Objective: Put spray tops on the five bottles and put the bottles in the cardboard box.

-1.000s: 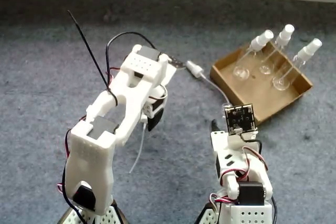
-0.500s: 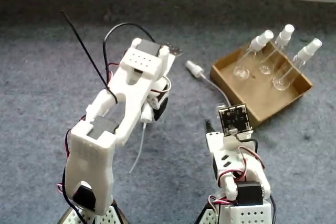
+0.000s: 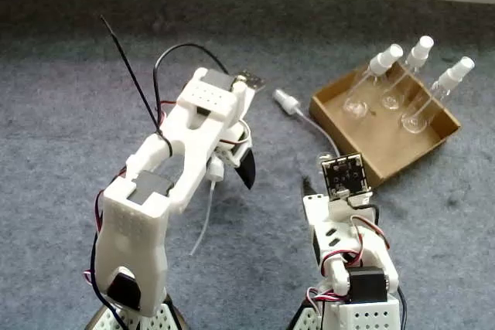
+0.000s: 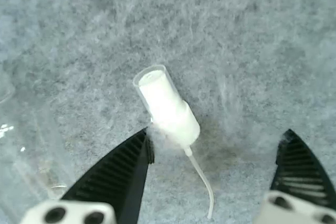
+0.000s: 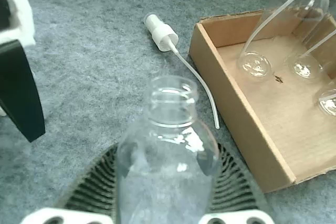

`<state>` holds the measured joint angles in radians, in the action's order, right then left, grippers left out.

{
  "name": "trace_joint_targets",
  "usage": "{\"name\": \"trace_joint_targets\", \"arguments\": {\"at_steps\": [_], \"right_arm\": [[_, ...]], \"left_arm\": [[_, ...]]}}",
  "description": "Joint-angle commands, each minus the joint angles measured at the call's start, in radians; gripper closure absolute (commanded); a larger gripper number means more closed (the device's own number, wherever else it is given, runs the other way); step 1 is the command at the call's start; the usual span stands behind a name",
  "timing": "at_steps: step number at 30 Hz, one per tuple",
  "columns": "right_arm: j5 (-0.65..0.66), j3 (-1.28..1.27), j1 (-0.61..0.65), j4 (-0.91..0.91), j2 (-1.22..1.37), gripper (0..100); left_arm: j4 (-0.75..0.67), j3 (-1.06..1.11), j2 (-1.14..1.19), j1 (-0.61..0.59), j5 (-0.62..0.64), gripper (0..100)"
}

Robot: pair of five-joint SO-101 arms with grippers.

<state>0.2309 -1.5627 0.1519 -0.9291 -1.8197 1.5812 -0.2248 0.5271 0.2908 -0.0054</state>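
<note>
Spray top (image 4: 168, 111) lying on the carpet (image 4: 252, 35) below the left gripper (image 4: 216, 137), jaws apart. We see the right gripper (image 5: 167, 169) clamped on an uncapped bottle (image 5: 168, 145) near the cardboard box (image 3: 379, 137), which holds three capped bottles (image 3: 373, 79).

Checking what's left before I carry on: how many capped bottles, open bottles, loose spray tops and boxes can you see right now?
Bottles with spray tops: 3
Open bottles: 2
Loose spray tops: 2
Cardboard boxes: 1
Total: 8
</note>
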Motion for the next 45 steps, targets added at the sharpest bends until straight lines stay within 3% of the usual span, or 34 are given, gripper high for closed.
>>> {"name": "trace_joint_targets", "arguments": {"at_steps": [1, 11, 21, 29, 45], "right_arm": [[0.002, 0.054, 0.008, -0.004, -0.018, 96.4], [0.002, 0.054, 0.008, -0.004, -0.018, 96.4], [0.002, 0.054, 0.008, -0.004, -0.018, 96.4], [0.002, 0.054, 0.008, -0.005, -0.018, 96.4], [0.002, 0.054, 0.008, -0.004, -0.018, 96.4]], "left_arm": [[-0.087, 0.033, -0.01, -0.036, 0.008, 67], [-0.098, 0.038, -0.008, -0.059, 0.006, 91], [-0.109, 0.064, -0.007, -0.056, 0.006, 91], [-0.219, 0.148, -0.008, -0.058, 0.005, 90], [-0.014, 0.139, -0.018, -0.002, 0.003, 91]]}}
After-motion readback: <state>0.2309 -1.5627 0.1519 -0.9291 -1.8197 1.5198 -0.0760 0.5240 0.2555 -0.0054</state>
